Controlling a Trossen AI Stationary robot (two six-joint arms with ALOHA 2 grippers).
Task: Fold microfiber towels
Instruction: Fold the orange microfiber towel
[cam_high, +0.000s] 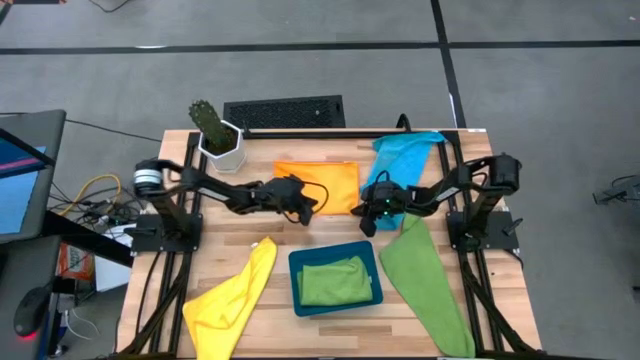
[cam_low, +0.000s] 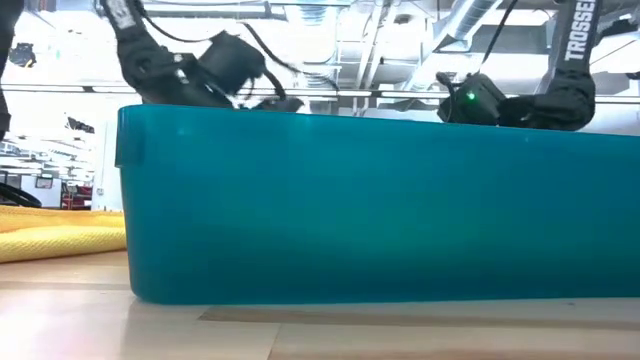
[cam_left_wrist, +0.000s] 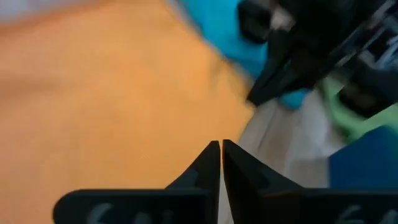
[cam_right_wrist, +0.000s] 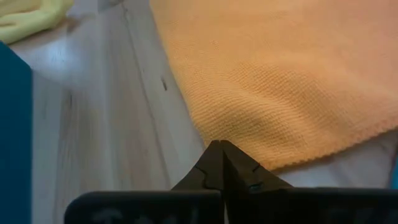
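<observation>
Orange towel (cam_high: 318, 184) lies flat at the back-centre of the tabletop (cam_high: 240, 232), its long axis running side to side between the two arms. It is a wide, low rectangle, its long edges facing front and back.

Left gripper (cam_high: 297, 205) hangs over the towel's front-left corner. Its jaws are closed tip to tip and hold nothing; in the left wrist view the towel spreads ahead of the left gripper (cam_left_wrist: 221, 152).

Right gripper (cam_high: 368, 212) stands just off the towel's front-right corner. Its jaws are likewise closed and empty; in the right wrist view the hemmed edge of the towel (cam_right_wrist: 280, 74) lies just ahead of the right gripper (cam_right_wrist: 219, 152).

Each arm is thus near its own end of the front edge, the left somewhat more over the cloth. Judged from this, a fold would carry that edge away from the tray (cam_high: 372, 295), across the short axis.

Other towels: blue (cam_high: 403, 152) behind the right arm; yellow (cam_high: 235, 295) front-left; green (cam_high: 428, 280) front-right; a folded green one (cam_high: 333, 280) in the tray.
</observation>
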